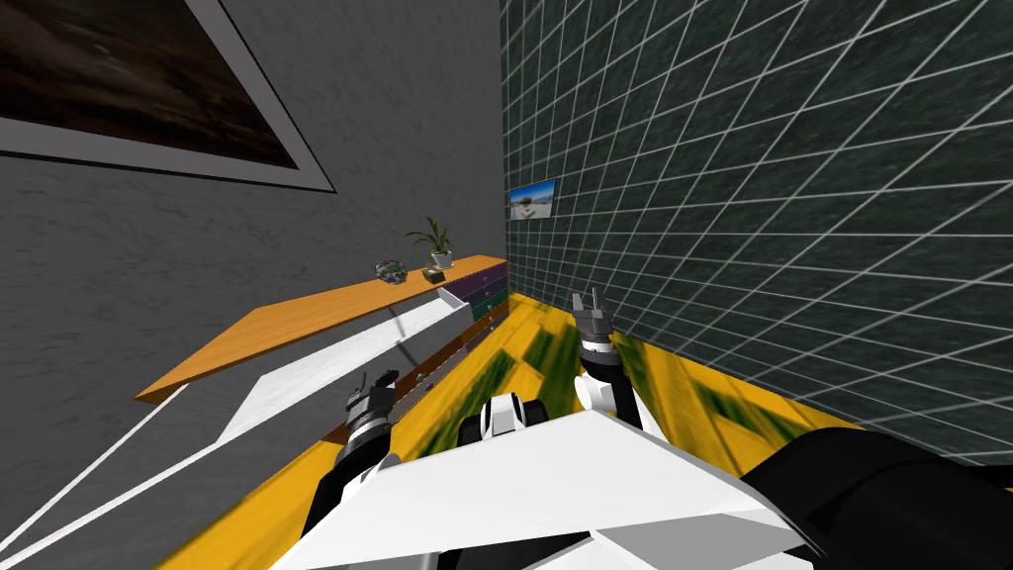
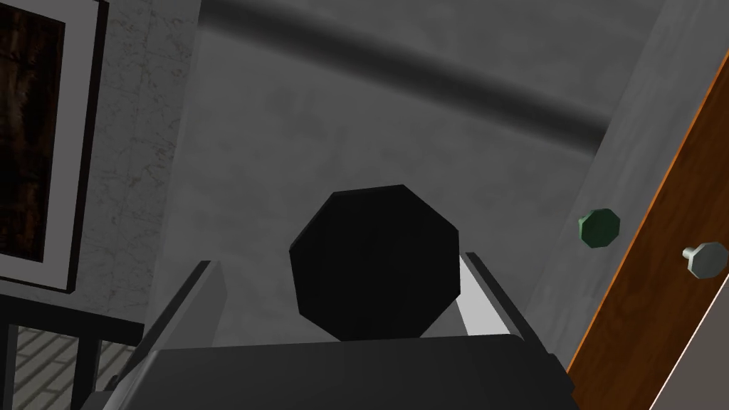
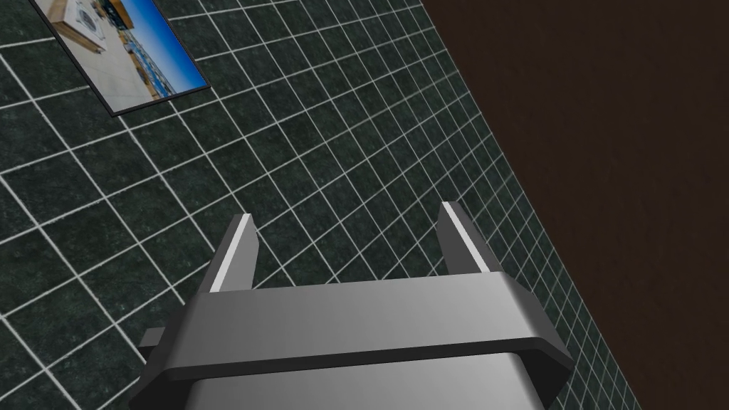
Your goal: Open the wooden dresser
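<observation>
The wooden dresser (image 1: 297, 322) with an orange-brown top runs along the grey wall on my left. One long pale drawer (image 1: 366, 351) stands pulled out from it. My left gripper (image 1: 382, 380) is at that drawer's front. In the left wrist view the left gripper (image 2: 338, 260) is open, with a black octagonal knob (image 2: 374, 263) between its fingers on a grey panel; one finger (image 2: 478, 288) lies close to the knob, the other stands apart from it. My right gripper (image 1: 591, 299) is held out over the floor, open and holding nothing (image 3: 345, 210).
A potted plant (image 1: 435, 242), a small dark box (image 1: 432, 274) and a glassy object (image 1: 391, 270) sit on the dresser's far end. A green knob (image 2: 599, 228) and a grey knob (image 2: 706, 258) lie beside the black one. A dark tiled wall (image 1: 752, 198) closes the right side.
</observation>
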### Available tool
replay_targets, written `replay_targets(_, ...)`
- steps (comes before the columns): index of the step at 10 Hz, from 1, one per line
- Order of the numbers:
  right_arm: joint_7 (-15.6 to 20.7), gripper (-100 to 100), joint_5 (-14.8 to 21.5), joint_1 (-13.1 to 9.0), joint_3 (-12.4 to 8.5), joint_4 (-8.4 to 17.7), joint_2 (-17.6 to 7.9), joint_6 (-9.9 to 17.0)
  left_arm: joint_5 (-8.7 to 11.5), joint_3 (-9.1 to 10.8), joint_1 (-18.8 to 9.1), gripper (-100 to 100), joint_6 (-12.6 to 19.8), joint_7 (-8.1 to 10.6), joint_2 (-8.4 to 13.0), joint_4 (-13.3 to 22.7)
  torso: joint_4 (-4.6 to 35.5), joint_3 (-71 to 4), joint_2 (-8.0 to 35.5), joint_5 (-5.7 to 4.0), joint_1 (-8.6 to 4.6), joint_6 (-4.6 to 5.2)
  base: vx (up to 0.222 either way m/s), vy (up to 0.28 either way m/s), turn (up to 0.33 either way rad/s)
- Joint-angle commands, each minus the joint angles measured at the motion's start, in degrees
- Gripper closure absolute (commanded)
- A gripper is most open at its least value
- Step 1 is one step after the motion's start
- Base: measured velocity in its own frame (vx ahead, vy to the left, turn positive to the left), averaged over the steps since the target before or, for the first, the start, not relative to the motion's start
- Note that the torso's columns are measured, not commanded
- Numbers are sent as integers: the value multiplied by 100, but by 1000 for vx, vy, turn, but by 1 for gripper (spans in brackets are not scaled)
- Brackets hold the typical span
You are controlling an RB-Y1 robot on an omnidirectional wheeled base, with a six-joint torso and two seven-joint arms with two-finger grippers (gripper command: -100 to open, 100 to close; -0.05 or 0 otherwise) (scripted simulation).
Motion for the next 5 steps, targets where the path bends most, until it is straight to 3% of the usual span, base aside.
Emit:
replay_targets(1, 0, 0, 0, 1, 0, 0, 0, 0, 98, 44, 210, -100, 240, -23, -6, -398, 5, 1, 4, -5, -3, 0, 49, 13, -11)
replay_targets(5, 0, 0, 0, 0, 0, 0, 0, 0, 248, 112, 557, -100, 610, -59, -28, -1024, 35, 22, 70, -41, -53, -2, 35, -7, -9)
